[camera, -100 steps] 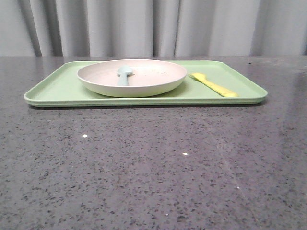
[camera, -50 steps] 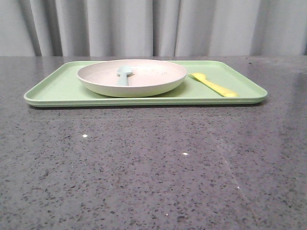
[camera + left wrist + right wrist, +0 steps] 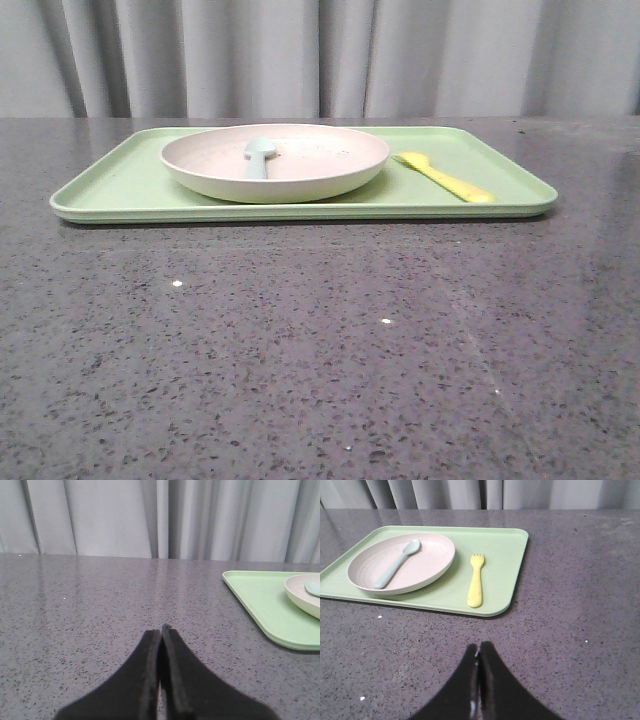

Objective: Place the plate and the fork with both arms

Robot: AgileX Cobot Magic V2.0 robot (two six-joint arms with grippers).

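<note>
A dark speckled table [image 3: 320, 350] fills the lower two thirds of the front view, bare stone stretching from the tray's near edge down to the bottom of the frame. Grey curtains [image 3: 320, 55] hang across the top. The light-green tray [image 3: 120, 185] lies across the upper middle, its long near rim running almost from the left to the right of the frame, with open table beyond both short ends. The plate [image 3: 275, 180] sits on the tray left of centre, its rim close to the tray's near edge. A pale blue spoon [image 3: 259, 155] lies inside the plate. The fork [image 3: 445, 178] lies on the tray just right of the plate, apart from it, angled toward the tray's near right corner.

The left gripper [image 3: 161, 628] hovers over bare table, fingers pressed together and holding nothing. The right gripper [image 3: 479, 646] likewise is closed and empty, the tray above it in the frame.
</note>
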